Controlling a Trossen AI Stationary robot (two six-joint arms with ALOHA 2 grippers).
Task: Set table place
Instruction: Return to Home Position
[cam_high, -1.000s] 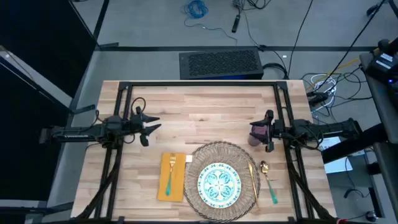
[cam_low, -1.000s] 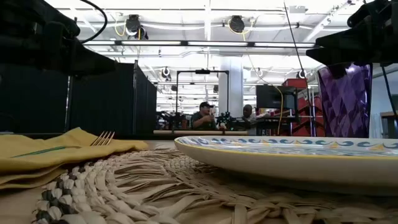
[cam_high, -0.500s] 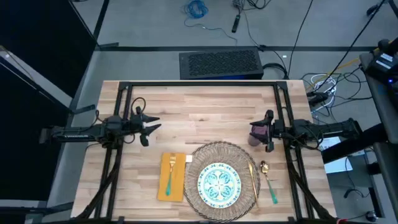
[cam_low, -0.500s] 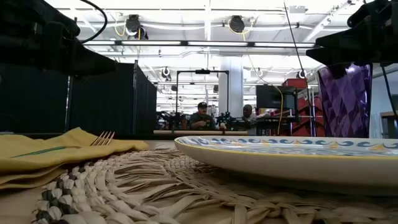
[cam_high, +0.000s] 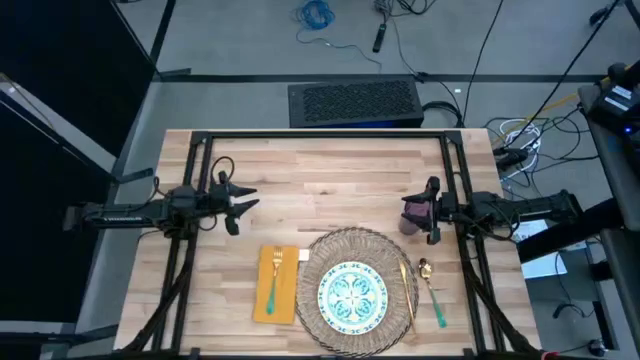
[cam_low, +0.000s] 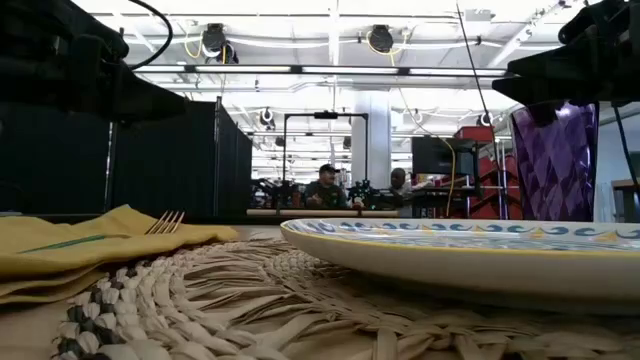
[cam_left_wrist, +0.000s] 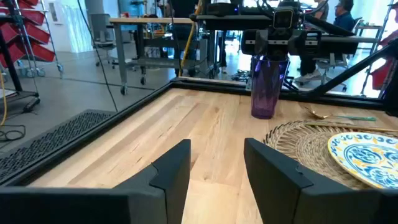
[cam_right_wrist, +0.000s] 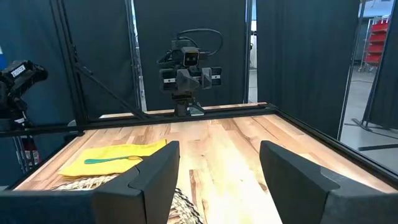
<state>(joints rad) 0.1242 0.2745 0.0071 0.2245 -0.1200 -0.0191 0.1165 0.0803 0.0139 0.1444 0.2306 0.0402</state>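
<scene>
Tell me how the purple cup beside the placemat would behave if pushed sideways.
The purple cup stands tall and slim, narrowing toward its base, so it would probably tip rather than slide. Its see-through faceted wall suggests glass or hard plastic: likely rigid, possibly fragile.

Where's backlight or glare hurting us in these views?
Low view: bright ceiling backlights the scene, left arm and right arm read as black silhouettes, purple cup glows through. High view: even light, faint shadows on the table. Left wrist view: mild sheen on its planks. Right wrist view: black curtains behind, bright glare on the planks.
</scene>
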